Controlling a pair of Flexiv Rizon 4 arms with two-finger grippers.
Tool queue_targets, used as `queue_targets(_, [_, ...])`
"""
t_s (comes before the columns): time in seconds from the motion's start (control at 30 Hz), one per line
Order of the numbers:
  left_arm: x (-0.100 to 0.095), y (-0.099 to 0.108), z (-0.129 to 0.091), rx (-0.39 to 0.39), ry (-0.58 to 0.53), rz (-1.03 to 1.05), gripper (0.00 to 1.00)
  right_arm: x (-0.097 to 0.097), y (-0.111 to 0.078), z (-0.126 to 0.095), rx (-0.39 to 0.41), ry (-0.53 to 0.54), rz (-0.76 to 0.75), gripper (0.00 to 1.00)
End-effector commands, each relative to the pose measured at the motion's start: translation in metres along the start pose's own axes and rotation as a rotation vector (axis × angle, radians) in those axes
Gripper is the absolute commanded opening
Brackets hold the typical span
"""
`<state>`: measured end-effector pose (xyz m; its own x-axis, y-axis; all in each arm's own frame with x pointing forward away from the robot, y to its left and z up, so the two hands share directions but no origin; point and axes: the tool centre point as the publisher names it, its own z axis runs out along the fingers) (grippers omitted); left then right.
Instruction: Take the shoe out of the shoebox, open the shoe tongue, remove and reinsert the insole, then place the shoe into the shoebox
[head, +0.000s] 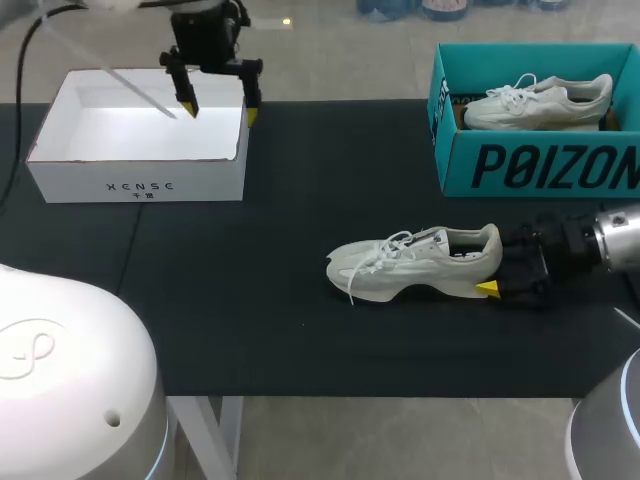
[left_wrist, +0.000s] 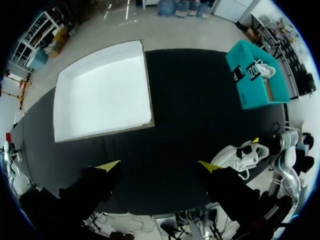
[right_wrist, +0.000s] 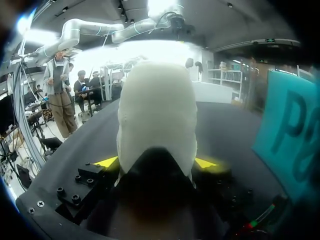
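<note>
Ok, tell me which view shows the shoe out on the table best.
The head view: the whole shoe lies side-on, laces and open collar visible, heel in the right pincer. The left wrist view shows the shoe small and far off; the right wrist view shows only its heel, close up.

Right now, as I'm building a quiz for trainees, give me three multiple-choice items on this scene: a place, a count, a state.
1. Where is the shoe gripped by the right claw? A. in a box B. on the black table C. in the air
2. How many shoes show? A. one B. two C. three
3. The left claw is: A. open B. shut on a shoe C. shut on an insole

1 B: it lies on the table, heel between the claw's fingers.
2 B: a second shoe sits in the teal shoebox.
3 A: its fingers stand apart, empty, above the white box.
</note>
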<state>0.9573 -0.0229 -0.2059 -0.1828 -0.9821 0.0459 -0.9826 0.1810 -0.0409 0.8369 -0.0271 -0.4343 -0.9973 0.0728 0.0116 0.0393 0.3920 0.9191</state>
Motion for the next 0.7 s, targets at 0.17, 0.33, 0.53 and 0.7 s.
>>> queue_targets(0.17, [0.1,0.021,0.018,-0.053,0.047,0.108,1.0,-0.001,-0.004,0.004,0.002,-0.001,0.002,0.0])
queue_targets(0.33, [0.113,0.028,0.017,-0.068,-0.004,0.132,1.0,-0.001,-0.004,0.004,0.002,-0.001,0.002,0.0])
queue_targets(0.53, [0.113,0.028,0.017,-0.068,-0.004,0.132,1.0,-0.001,-0.004,0.004,0.002,-0.001,0.002,0.0])
queue_targets(0.7, [0.113,0.028,0.017,-0.068,-0.004,0.132,1.0,-0.001,-0.004,0.004,0.002,-0.001,0.002,0.0])
